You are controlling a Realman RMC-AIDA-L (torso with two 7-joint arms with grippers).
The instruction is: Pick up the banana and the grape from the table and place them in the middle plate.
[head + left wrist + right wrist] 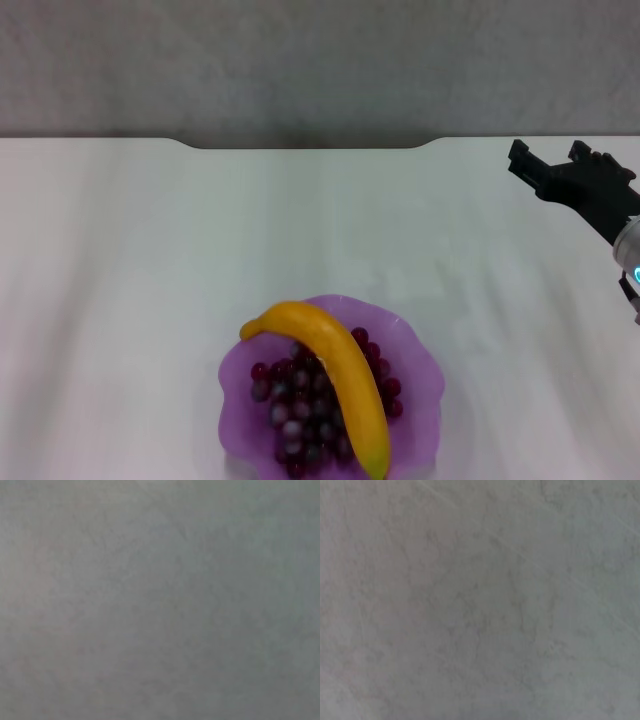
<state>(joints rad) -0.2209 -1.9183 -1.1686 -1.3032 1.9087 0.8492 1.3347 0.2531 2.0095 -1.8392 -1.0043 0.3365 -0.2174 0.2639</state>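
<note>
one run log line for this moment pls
banana: in middle plate, lying over grape | right gripper: open, empty, raised at far right | left arm: out of view | table

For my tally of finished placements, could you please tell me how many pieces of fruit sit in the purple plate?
2: the banana lies diagonally across the middle plate, resting atop the grape bunch. Anything beneath them would be hidden.

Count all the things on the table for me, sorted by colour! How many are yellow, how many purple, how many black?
Yellow: 1, the curved yellow plastic-looking banana.
Purple: 2, the bunch of dark red-purple grapes and the translucent purple wavy-rimmed plate holding both fruits.
Black: 1, the robot's black right claw, open, over the white table.
Total: 4.
</note>
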